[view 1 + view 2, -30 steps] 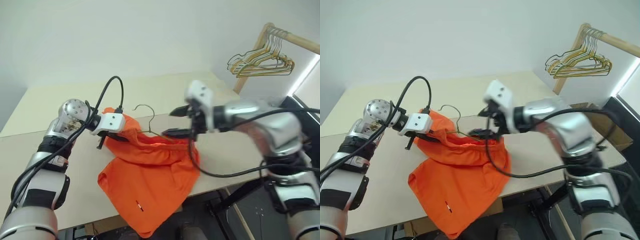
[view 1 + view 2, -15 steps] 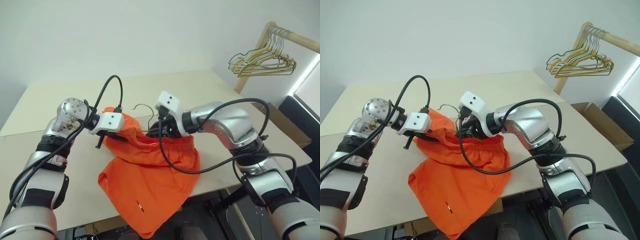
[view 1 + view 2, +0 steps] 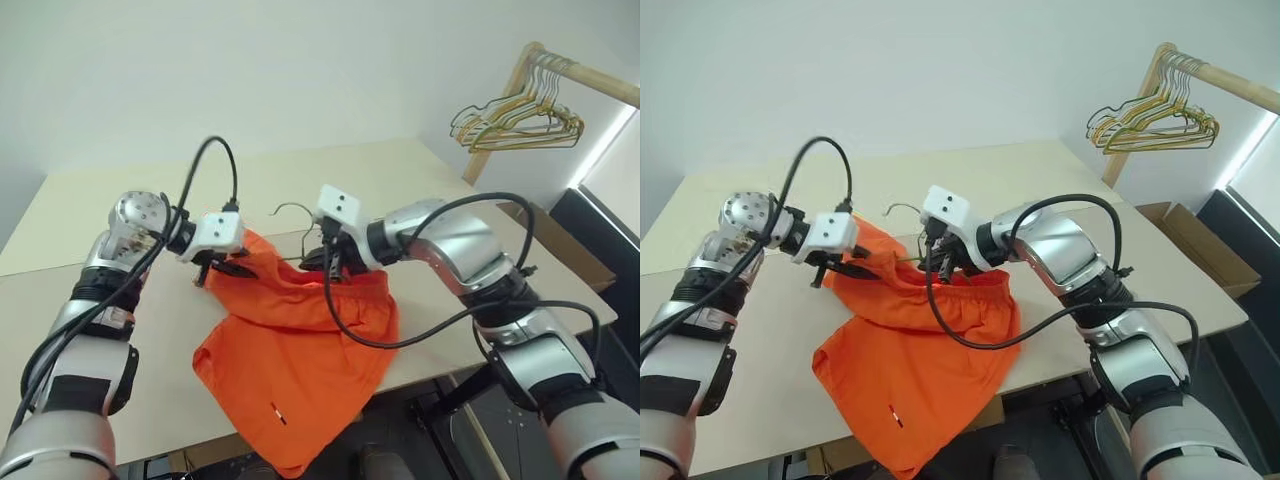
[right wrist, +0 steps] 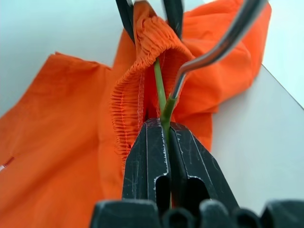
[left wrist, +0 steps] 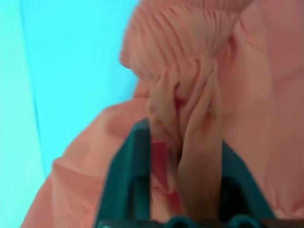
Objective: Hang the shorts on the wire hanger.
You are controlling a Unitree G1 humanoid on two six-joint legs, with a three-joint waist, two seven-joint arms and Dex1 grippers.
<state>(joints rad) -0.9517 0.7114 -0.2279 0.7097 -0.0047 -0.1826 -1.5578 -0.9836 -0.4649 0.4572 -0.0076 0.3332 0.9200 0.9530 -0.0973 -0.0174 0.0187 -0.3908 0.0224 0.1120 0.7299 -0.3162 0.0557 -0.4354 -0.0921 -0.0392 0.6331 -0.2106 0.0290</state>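
A: Start at the right gripper (image 4: 167,137): what have your jaws got?

B: They're clenched on the wire hanger (image 4: 164,102), with its thin olive-green wire pinched between them at the waistband of the shorts (image 3: 300,350).

A: And your left gripper (image 5: 178,156)?

B: Its jaws stand parted, with a bunched fold of waistband between them. You can't tell whether they grip it.

A: How do the shorts look?

B: Bright orange, gathered elastic up top, draped over the worktop (image 3: 120,330) edge. The hanger's hook (image 3: 292,210) pokes out above; fabric hides its lower part.
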